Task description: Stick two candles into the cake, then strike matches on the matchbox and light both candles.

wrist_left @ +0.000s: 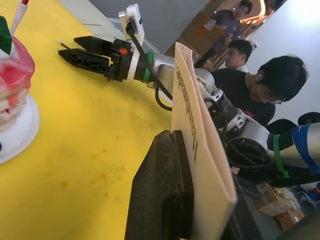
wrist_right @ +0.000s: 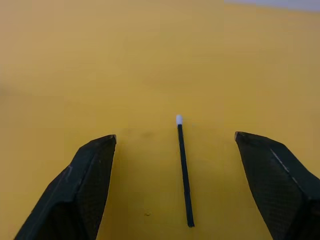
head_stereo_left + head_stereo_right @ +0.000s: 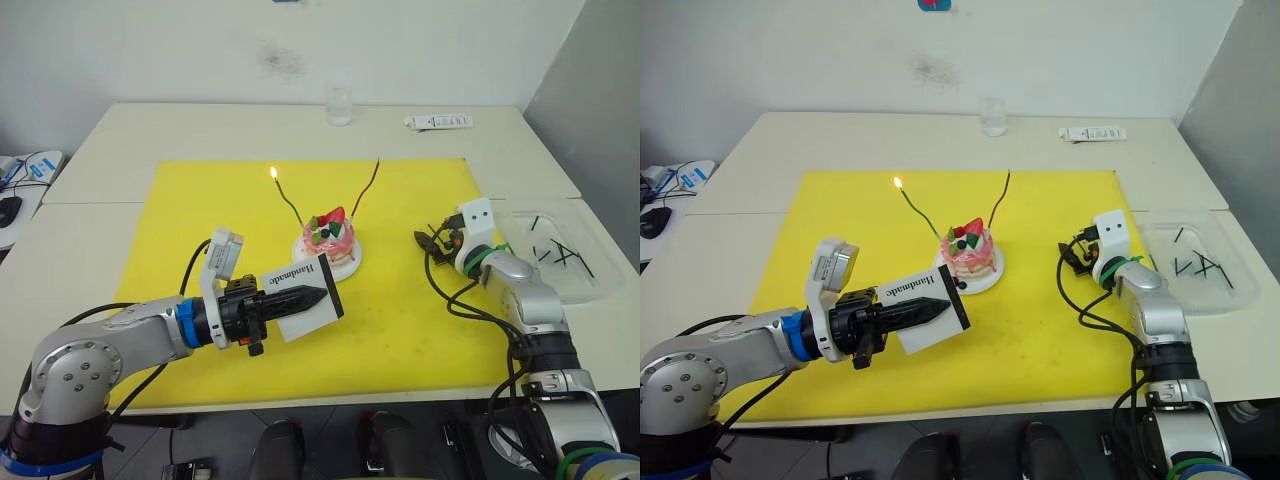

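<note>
The pink cake (image 3: 330,238) sits on its white plate (image 3: 300,252) in the middle of the yellow mat (image 3: 400,330). Two candles stand in it: the green one (image 3: 290,205) leans left and burns with a small flame, while the red one (image 3: 365,190) leans right and is unlit. My left gripper (image 3: 318,297) is shut on the white matchbox (image 3: 305,295), holding it just in front of the cake. To the right of the cake, my right gripper (image 2: 175,136) stands open low over the mat. A black match (image 2: 184,175) with a white head lies on the mat between its fingers.
A clear tray (image 3: 555,255) holding several black matches stands at the table's right edge. A glass (image 3: 340,105) and a white tube (image 3: 438,121) lie at the back. People (image 1: 260,85) sit beyond the table in the left wrist view.
</note>
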{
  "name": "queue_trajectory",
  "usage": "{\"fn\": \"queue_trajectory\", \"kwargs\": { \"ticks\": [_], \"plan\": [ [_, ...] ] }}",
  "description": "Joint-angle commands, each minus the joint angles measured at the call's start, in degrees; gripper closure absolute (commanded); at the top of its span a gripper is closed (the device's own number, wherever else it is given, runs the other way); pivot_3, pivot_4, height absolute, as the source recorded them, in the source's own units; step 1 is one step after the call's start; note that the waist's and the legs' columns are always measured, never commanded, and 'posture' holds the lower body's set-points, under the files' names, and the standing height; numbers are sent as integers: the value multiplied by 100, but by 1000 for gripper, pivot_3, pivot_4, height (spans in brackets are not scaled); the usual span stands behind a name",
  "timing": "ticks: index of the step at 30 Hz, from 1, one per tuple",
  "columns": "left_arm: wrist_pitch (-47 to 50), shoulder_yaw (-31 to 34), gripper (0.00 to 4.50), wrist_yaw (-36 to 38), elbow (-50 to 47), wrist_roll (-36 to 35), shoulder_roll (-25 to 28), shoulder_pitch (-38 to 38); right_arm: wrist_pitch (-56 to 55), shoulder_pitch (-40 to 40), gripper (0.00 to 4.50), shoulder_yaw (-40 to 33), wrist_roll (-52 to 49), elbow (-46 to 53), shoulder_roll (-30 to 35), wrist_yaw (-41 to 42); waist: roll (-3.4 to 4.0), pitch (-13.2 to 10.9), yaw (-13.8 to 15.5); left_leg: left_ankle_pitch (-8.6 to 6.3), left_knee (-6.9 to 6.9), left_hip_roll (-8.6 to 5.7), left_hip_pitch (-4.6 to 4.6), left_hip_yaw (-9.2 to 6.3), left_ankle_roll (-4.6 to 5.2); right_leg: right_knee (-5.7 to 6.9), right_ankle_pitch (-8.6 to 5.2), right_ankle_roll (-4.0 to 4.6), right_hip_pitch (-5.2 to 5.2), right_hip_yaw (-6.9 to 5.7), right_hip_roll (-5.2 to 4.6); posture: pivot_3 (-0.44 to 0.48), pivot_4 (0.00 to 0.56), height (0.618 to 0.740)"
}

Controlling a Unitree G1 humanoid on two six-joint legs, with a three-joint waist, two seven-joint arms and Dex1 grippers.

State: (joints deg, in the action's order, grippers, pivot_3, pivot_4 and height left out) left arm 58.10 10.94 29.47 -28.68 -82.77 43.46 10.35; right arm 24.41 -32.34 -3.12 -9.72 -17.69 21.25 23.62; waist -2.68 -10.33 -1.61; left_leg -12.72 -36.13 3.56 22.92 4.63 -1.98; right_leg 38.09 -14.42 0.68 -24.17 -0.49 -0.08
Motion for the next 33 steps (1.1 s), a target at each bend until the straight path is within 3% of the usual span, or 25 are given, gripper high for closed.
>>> {"fn": "queue_trajectory", "kwargs": {
  "ticks": [1, 8, 10, 12, 20, 33],
  "plan": [
    [-48, 17, 4500, 68, -135, -23, 45, 41, -155, -147, 593, -48, 42, -11, -9, -19, 0, 0, 0, 0, 0, 0, 0, 0, 0, 0, 0, 0, 0, 0, 0, 0, 150, 740],
    [-41, 29, 4500, 81, -161, -50, 70, 33, -210, -250, 593, -35, 75, -328, -49, -10, 0, 0, -4, 0, -2, 0, -2, 1, 0, 2, 0, 0, 1, 1, 0, 0, 150, 740],
    [-40, 36, 4500, 81, -167, -60, 76, 28, -259, -270, 978, -32, 91, -420, -40, 4, 0, 0, -5, 0, -2, 0, -3, 1, 0, 3, 1, 0, 2, 2, 0, 0, 150, 740],
    [-38, 39, 4500, 82, -175, -67, 82, 23, -305, -301, 1508, -27, 116, -514, -41, 12, 0, 0, -4, 0, -3, 0, -4, 0, 0, 5, 1, 0, 2, 1, 0, 0, 150, 740],
    [-31, 51, 4500, 68, -221, -116, 95, -30, -309, -273, 4366, -2, 164, -489, -83, 49, 0, 0, -3, 0, -3, -1, -3, 0, 0, 3, 1, 0, 4, 0, -1, 0, 150, 740],
    [-34, 5, 4500, 92, -206, -94, 81, 5, 15, 71, 4446, -57, 31, 250, -46, 177, 0, 1, -2, 0, -3, 0, -3, -1, 0, 2, 1, 0, 4, -1, -1, 0, 150, 740]
  ]
}}
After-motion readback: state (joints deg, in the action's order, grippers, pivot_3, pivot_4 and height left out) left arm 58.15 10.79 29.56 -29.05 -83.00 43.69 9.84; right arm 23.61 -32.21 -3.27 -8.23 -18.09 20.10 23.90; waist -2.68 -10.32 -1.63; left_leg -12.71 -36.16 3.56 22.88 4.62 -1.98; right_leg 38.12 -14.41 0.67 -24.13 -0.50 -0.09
